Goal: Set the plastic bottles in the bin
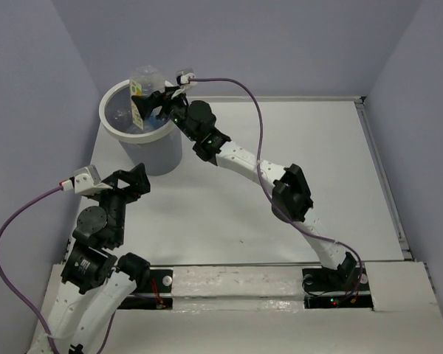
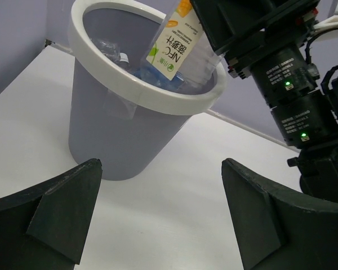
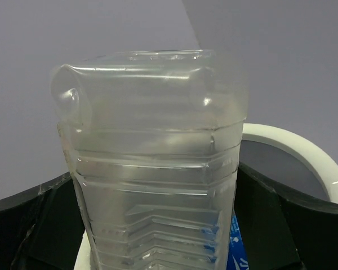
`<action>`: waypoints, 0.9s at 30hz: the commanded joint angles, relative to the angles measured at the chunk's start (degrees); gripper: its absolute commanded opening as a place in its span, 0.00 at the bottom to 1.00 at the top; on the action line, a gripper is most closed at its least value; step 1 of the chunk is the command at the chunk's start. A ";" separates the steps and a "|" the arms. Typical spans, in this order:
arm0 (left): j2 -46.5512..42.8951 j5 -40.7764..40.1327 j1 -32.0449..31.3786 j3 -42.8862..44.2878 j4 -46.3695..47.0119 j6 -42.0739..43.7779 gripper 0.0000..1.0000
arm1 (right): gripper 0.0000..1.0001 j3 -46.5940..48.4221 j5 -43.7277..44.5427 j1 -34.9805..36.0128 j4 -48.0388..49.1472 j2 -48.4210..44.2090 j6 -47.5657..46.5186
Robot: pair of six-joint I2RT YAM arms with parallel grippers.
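Judging from the top view, I'd call the job nearly done: my right gripper (image 1: 155,103) is open around the yellow-orange labelled bottle (image 2: 177,42), which is in the mouth of the far-left white bin (image 2: 101,67). Inside lie blue-labelled bottles (image 2: 170,82) and 1 clear unlabelled bottle (image 2: 110,48), though I cannot count them all. My left gripper (image 2: 160,197) waits open and empty just near of the bin.

Right arm: stretched far forward, elbow raised; wrist at the bin (image 1: 103,110) rim
Right gripper (image 1: 153,105): over the bin's mouth; jaws open around the yellow-labelled bottle (image 1: 144,80)
Left arm: folded low, near side of the bin
Left gripper (image 2: 160,169): facing the bin; jaws spread wide, holding nothing
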 commanded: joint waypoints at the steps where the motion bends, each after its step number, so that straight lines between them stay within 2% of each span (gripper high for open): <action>1: 0.85 -1.88 0.66 0.00 2.14 0.80 0.96 | 1.00 -1.95 3.73 0.55 -0.82 -8.53 -2.92; 7: 0.85 -2.58 0.83 -0.08 2.06 0.71 0.96 | 1.00 -6.78 2.24 0.55 -2.76 -11.44 -4.41; 17: 1.46 -2.49 1.10 0.00 1.88 0.89 0.96 | 1.00 -4.95 -0.75 0.55 -6.89 -8.81 -5.82; 23: 2.34 -2.05 1.27 0.27 1.70 1.07 0.96 | 1.00 4.88 -0.31 0.55 -17.42 -7.84 -8.81; 25: 2.34 -1.97 1.54 0.35 1.70 0.89 0.96 | 1.00 10.84 -0.84 0.55 -21.29 -5.31 -10.04; 27: 2.43 -1.70 1.62 0.35 1.79 0.98 0.96 | 1.00 11.93 0.03 0.55 -24.81 -4.59 -11.62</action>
